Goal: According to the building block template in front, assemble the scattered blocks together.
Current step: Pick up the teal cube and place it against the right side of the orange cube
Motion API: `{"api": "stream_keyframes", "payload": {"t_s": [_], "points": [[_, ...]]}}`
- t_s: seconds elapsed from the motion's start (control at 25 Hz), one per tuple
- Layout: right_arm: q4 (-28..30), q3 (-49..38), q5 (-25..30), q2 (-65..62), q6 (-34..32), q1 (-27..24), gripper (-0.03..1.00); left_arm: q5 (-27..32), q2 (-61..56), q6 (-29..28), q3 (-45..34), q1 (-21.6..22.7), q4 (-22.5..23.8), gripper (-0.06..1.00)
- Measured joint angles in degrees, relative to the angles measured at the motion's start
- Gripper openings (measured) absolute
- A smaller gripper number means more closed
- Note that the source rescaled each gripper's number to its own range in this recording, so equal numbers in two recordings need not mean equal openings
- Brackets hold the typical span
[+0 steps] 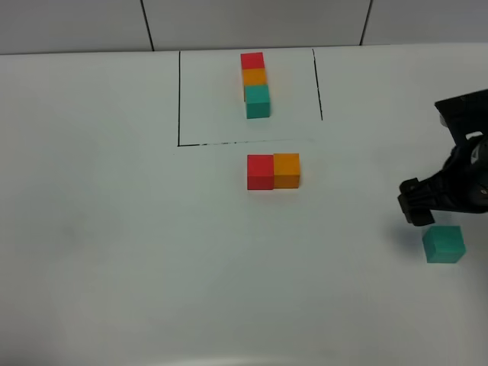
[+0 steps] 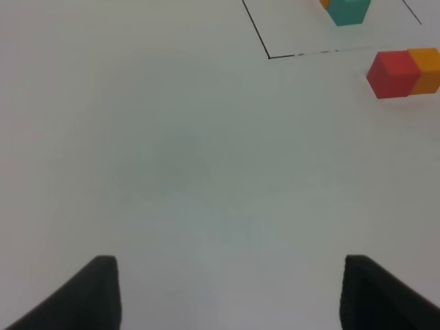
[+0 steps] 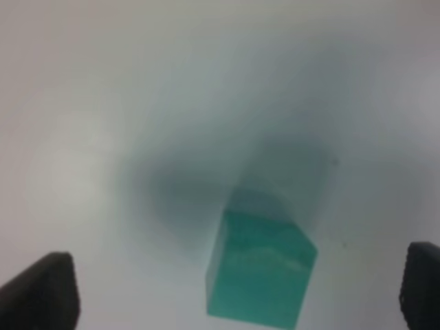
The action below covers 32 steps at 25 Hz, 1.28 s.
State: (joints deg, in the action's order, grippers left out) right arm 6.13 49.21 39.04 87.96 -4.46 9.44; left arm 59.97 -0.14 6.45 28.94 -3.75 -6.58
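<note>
The template (image 1: 255, 83), a joined line of red, orange and teal cubes, lies inside the black-lined square at the back; its teal end shows in the left wrist view (image 2: 348, 9). The loose red cube (image 1: 260, 171) and loose orange cube (image 1: 287, 170) sit side by side, touching, in front of the square; the red cube (image 2: 392, 73) and the orange cube (image 2: 426, 69) also show in the left wrist view. The loose teal cube (image 1: 444, 244) lies at the right. My right gripper (image 3: 240, 292) is open just above it, the teal cube (image 3: 260, 267) below its fingers. My left gripper (image 2: 230, 292) is open and empty, out of the high view.
A black outline (image 1: 180, 99) marks the square on the white table (image 1: 114, 229). The right arm (image 1: 457, 175) reaches in from the right edge. A tiled wall runs along the back.
</note>
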Motion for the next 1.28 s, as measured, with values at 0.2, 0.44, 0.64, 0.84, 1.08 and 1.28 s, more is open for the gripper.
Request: {"api": "stream_keyframes", "payload": {"t_s": [0.2, 0.44, 0.64, 0.84, 1.08, 1.28], "points": [[-0.9, -3.7, -0.5, -0.4, -1.3, -3.0, 0.86, 0.0, 0.0, 0.0, 0.0, 0.0, 0.0, 0.42], [-6.1, -3.7, -1.5, 2.2, 2.1, -5.5, 0.84, 0.0, 0.0, 0.0, 0.0, 0.0, 0.0, 0.42], [-10.5, -3.7, -2.7, 5.6, 5.9, -7.4, 0.82, 0.0, 0.0, 0.0, 0.0, 0.0, 0.0, 0.42], [-11.2, -3.7, -4.9, 9.0, 6.7, -7.8, 0.75, 0.0, 0.0, 0.0, 0.0, 0.0, 0.0, 0.42], [-11.4, -3.7, -5.4, 12.2, 6.8, -7.9, 0.58, 0.0, 0.0, 0.0, 0.0, 0.0, 0.0, 0.42], [-11.7, -3.7, -5.4, 12.3, 6.8, -7.9, 0.02, 0.0, 0.0, 0.0, 0.0, 0.0, 0.0, 0.42]]}}
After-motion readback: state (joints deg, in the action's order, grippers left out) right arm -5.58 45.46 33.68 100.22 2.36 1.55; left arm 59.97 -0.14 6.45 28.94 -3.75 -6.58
